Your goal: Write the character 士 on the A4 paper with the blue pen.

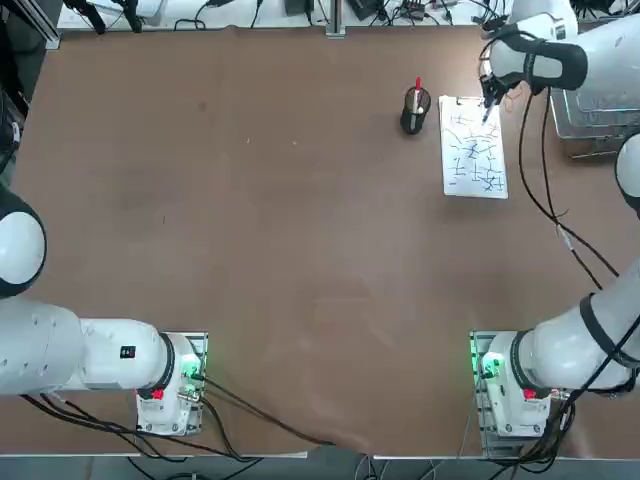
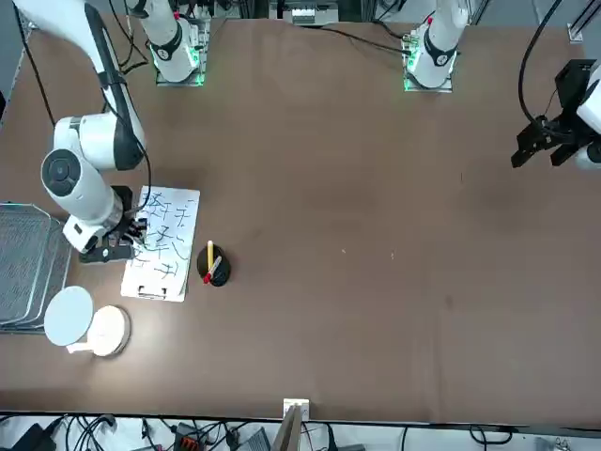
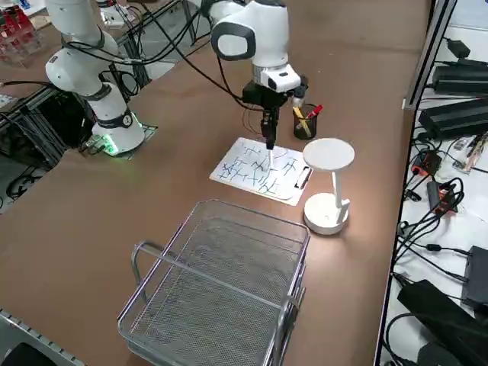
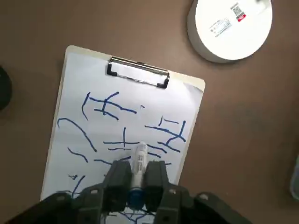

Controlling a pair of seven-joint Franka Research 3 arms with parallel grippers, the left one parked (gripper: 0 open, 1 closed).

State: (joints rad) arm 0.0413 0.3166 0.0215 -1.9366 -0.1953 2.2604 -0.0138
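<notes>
In the right wrist view, the gripper (image 4: 136, 186) and the blue pen (image 4: 139, 161) cover part of the lowest strokes on the A4 paper (image 4: 74, 140), and the paper's far edge is out of sight beneath them. The white lamp (image 4: 233, 28), beyond the paper's clip, is cut off by the picture's edge, as is a dark thing beside the paper. In the top view, the arm hides 1 corner of the paper.
</notes>
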